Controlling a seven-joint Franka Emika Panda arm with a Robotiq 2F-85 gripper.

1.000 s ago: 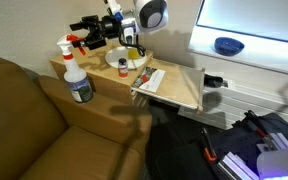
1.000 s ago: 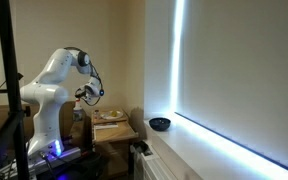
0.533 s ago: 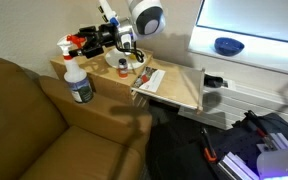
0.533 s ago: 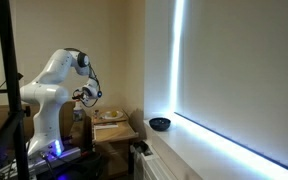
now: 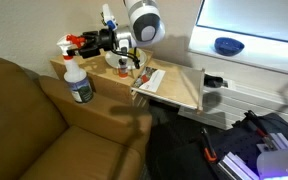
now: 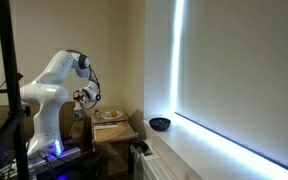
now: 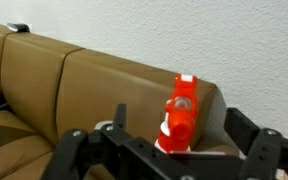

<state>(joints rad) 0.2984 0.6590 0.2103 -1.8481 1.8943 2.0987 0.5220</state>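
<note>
- Where the left of the frame begins in an exterior view, a brown couch [image 5: 19,115] fills the lower left corner, its armrest against a tan side table [image 5: 109,118].
- On the couch's armrest, a spray bottle [image 5: 80,86] stands upright near the table's left edge, its red trigger head at the top.
- At the height of that head, in the upper left of the frame, the gripper [image 5: 82,42] hangs level, pointing left, at the end of the white robot arm [image 5: 144,20].
- Right of the bottle, a white dish [image 5: 119,60] sits further back on the table, and a pale wooden board [image 5: 174,90] juts toward centre frame.
- At upper right, a blue bowl [image 5: 228,45] rests on the white sill [image 5: 254,62]; a dark bag [image 5: 199,150] lies at lower right.
- In the wrist view, the fingers [image 7: 72,148] are spread wide at the bottom corners and hold nothing; the bottle's red head rises between them, right of centre, with the couch back behind it. Whether they touch the bottle cannot be told.
</note>
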